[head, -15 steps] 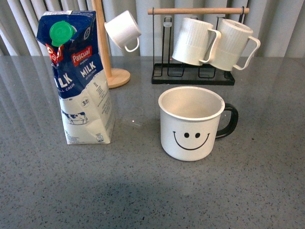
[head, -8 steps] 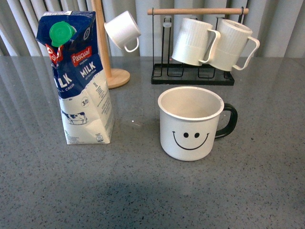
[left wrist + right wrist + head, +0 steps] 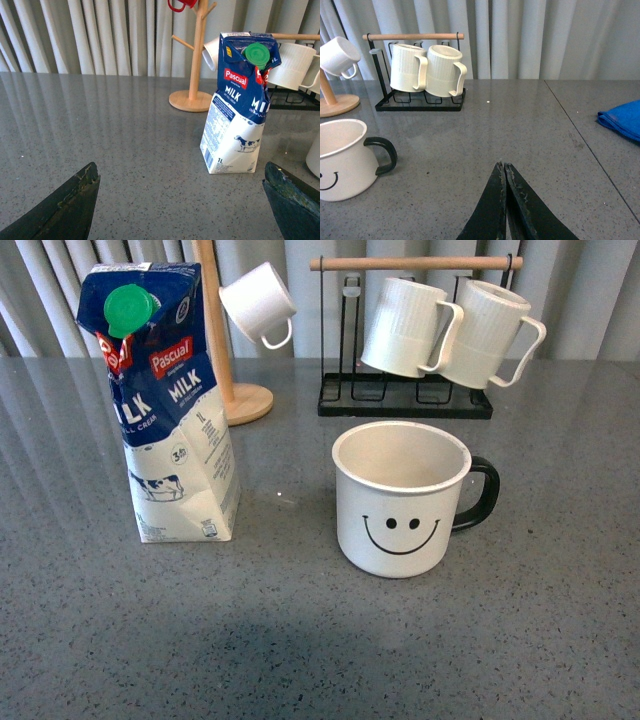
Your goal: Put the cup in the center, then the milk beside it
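White cup (image 3: pixel 400 502), milk (image 3: pixel 165 405) well apart

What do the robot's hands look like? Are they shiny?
Not shiny. The left gripper and the right gripper each have two flat, dark, nearly black fingers that narrow to a point, a bit like a beak. Their edges look scuffed, with pale scratches. No cables or labels show, and the arms themselves are out of view.

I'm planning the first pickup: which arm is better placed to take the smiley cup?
Probably right. The cup stands right of the milk, its handle pointing right, and it appears in the right wrist view. The right gripper is shut, so it must open first.
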